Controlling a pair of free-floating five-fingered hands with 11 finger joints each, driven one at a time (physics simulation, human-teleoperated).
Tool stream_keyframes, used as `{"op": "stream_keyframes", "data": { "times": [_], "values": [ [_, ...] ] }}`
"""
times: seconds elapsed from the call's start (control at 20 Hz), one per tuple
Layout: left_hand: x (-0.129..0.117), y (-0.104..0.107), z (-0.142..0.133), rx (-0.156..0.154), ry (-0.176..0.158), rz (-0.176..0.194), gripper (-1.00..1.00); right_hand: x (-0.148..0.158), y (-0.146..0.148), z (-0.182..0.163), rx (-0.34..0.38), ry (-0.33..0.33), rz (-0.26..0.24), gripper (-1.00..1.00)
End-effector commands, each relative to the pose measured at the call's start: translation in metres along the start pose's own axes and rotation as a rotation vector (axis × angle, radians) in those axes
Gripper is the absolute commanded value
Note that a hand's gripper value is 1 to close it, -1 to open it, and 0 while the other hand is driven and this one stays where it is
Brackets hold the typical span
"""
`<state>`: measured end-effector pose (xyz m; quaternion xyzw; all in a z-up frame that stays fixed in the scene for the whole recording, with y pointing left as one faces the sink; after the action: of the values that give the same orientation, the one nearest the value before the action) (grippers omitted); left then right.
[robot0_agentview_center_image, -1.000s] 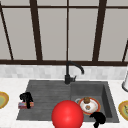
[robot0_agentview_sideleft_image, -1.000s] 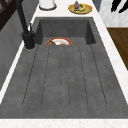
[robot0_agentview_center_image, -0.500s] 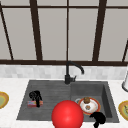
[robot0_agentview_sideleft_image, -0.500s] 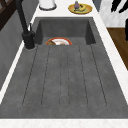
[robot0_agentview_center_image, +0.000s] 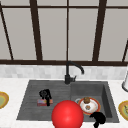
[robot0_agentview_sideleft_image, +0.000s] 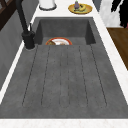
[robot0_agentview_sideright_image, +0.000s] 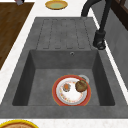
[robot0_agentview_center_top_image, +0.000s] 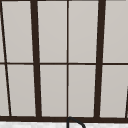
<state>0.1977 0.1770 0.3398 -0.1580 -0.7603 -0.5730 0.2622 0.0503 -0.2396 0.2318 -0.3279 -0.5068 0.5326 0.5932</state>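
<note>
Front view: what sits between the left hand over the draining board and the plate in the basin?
In the front view a big red ball lies between the left hand and the plate, nearer the camera.

Front faces sink (robot0_agentview_center_image: 110, 105), sides along it, upper faces window (robot0_agentview_center_top_image: 67, 60)

I can read no text, label, brand, number or sign anywhere from my station. The plate (robot0_agentview_sideright_image: 71, 90) in the sink (robot0_agentview_sideright_image: 30, 75) carries a red rim and a speckled pattern, the yellow plates on the worktop (robot0_agentview_center_image: 15, 85) bear no lettering, and the red ball (robot0_agentview_center_image: 67, 115) and black tap (robot0_agentview_center_image: 71, 71) are unmarked.
</note>
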Motion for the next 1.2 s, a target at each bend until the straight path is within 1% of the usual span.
{"op": "stream_keyframes", "data": {
  "times": [0.0, 0.3, 0.55, 1.0, 1.1, 1.15],
  "values": [
    [0.006, -0.004, -0.031, -0.012, 0.002, -0.026, 1.0, 0.0, 0.0, 0.0, 0.0, 0.0, 0.0, 0.0],
    [0.012, -0.012, -0.078, -0.011, -0.003, -0.048, 1.0, 0.0, 0.0, 0.0, 0.0, 0.0, 0.0, 0.0],
    [0.017, -0.021, -0.116, -0.019, 0.005, -0.045, 1.0, 0.0, 0.0, 0.0, 0.0, 0.0, 0.0, 0.0],
    [0.023, -0.034, -0.188, -0.013, 0.0, -0.061, 1.0, 0.0, 0.0, 0.0, 0.0, 0.0, 0.0, 0.0],
    [0.022, -0.039, -0.203, -0.018, 0.005, -0.06, 1.0, 0.0, 0.0, 0.0, 0.0, 0.0, 0.0, 0.0],
    [0.022, -0.04, -0.211, -0.016, 0.003, -0.061, 1.0, 0.0, 0.0, 0.0, 0.0, 0.0, 0.0, 0.0]
  ]
}}
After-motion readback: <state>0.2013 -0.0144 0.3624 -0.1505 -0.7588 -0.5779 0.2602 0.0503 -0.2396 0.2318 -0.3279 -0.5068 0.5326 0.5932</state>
